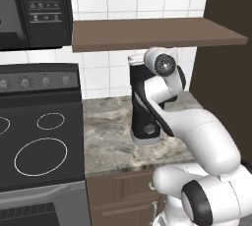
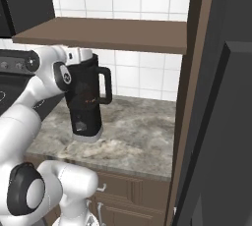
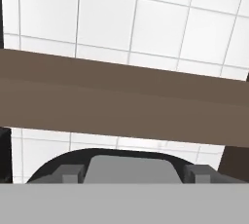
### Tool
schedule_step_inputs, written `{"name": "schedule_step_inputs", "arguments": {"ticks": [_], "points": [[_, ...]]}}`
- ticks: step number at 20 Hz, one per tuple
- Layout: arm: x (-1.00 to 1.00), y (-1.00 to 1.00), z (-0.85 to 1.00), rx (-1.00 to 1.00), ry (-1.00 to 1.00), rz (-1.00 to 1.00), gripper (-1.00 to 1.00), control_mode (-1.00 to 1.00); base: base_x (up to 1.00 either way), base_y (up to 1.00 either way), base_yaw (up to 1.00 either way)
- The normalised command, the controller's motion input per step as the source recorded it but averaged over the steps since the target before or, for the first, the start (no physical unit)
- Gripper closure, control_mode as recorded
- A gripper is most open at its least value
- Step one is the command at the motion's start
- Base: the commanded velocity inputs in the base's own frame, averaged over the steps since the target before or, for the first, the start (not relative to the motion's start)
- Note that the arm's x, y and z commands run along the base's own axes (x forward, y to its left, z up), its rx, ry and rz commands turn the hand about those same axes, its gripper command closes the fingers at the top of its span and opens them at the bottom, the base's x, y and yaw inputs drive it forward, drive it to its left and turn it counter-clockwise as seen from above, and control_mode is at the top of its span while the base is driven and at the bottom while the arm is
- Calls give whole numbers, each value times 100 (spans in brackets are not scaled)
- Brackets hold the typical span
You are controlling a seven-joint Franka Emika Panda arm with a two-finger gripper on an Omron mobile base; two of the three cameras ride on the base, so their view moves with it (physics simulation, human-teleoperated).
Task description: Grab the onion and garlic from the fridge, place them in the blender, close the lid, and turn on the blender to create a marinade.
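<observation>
The black blender [image 1: 142, 107] [image 2: 86, 104] stands on the stone counter, its loop handle [image 2: 106, 85] towards the right and its round knob [image 1: 150, 131] low on the base. My gripper [image 3: 133, 174] lies level at the jug's top, pointing at the tiled wall. In the hand view the lid [image 3: 131, 164], black with a grey square centre, sits between my fingertips [image 3: 70, 173], which press against the sides of the grey centre. The white hand [image 2: 78, 55] covers the jug's mouth. The fridge [image 2: 231, 122] rises dark at the far right. Onion and garlic are out of view.
A brown shelf [image 1: 157, 33] hangs close above the hand. A black stove [image 1: 39, 146] borders the counter [image 1: 108, 136] on the left, with a microwave [image 1: 34, 9] above it. A tall brown cabinet [image 1: 221, 72] closes the right side.
</observation>
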Motion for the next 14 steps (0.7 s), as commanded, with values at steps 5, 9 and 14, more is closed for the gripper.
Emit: {"name": "schedule_step_inputs", "arguments": {"ticks": [5, 9, 14], "points": [[-11, 0, -24, 0, 0, 0, 100, -100, 0, 0, 0], [-7, 4, -30, 0, 3, 0, 100, -100, 0, 0, 0], [-1, 3, -13, 0, 4, 0, 100, -100, 0, 0, 0]]}}
